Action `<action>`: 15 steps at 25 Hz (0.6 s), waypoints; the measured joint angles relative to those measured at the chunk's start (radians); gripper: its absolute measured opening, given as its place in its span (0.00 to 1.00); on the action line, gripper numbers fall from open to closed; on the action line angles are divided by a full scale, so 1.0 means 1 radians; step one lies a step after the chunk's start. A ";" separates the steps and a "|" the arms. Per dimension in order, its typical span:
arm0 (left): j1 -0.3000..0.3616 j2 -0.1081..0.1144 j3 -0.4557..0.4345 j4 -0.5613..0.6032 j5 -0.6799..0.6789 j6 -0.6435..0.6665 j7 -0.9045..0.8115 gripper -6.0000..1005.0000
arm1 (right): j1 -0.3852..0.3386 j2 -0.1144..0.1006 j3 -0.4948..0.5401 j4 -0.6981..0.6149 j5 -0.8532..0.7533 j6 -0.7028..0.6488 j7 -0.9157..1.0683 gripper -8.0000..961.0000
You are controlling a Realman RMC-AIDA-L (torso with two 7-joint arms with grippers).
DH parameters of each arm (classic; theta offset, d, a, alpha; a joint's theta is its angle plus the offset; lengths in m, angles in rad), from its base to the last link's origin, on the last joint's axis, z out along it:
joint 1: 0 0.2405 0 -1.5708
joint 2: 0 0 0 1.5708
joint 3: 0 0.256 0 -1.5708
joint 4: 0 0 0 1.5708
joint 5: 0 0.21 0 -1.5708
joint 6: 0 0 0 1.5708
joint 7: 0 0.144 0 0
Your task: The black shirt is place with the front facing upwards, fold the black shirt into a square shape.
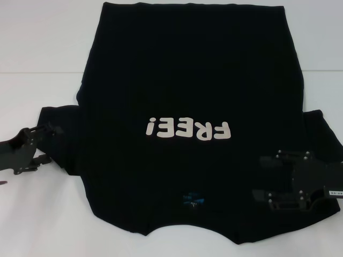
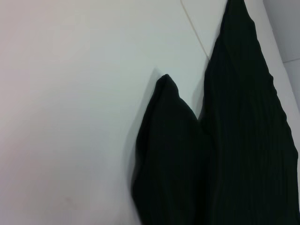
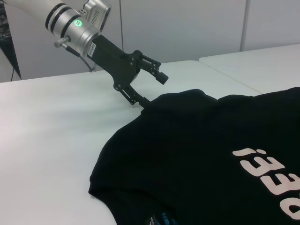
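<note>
While spread flat and front up on the white table (image 1: pixel 32 53), pictured filling the middle of the head view: the black shirt (image 1: pixel 187 80), hem along the top edge of the frame, collar at the bottom. Printed across its centre, upside down from that camera, cream letters (image 1: pixel 188 130) reading "FREE!". Glimpsed just below them, inside the neckline at lower centre, a small blue neck label (image 1: pixel 192 201).

Caught at the left edge of the head view, about mid-height: the left tool (image 1: pixel 47 143), fingers spread apart on either side of the edge of the left sleeve (image 1: pixel 59 144), not closed on it. Confirmed from the right wrist camera, upper left of that frame: the same left tool (image 3: pixel 151 89) gaping wide, lower finger down at the sleeve's edge where cloth met table.

Held at the lower right of the head view: the right tool (image 1: pixel 263 178), fingers likewise parted, over the shirt's other shoulder and pointing toward the middle of the garment. Could not tell whether touching the cloth.

Shown by the left wrist camera only the sleeve beside the shirt's body, both lying dark on the pale table.
</note>
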 joint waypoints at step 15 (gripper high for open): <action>0.003 -0.002 -0.001 -0.001 0.001 -0.010 0.003 0.91 | 0.002 0.000 0.000 0.000 0.000 0.000 0.001 0.86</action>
